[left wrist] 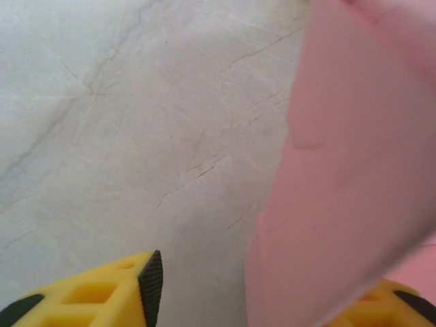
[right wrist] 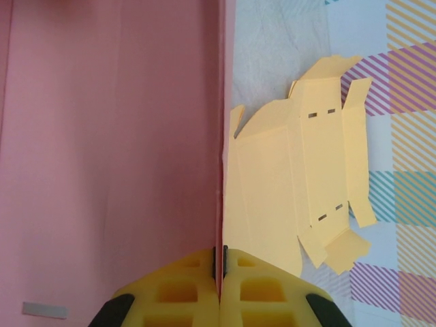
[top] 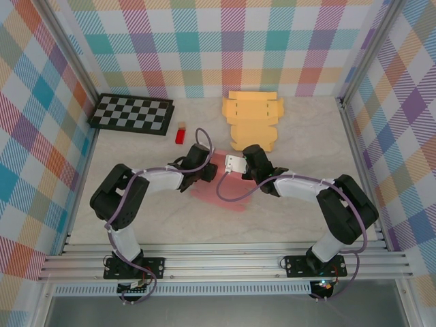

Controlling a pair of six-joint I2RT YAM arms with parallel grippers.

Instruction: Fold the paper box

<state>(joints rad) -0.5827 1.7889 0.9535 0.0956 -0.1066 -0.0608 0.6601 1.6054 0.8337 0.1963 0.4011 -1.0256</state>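
On table (top: 204, 228), pink paper box (top: 204, 193), unassembled

The left pincer (left wrist: 272, 303) is holding its 2 yellow fingers (left wrist: 116, 296) wide apart at the lower edge. A pink paper sheet (left wrist: 354, 170) is rising ahead and to the right of the pincer. Its blurred near edge is dropping between the fingers and hiding part of the right one. Ahead and to the left, the pale veined bench (left wrist: 122, 136) is showing, with a soft shadow lying beside the sheet.
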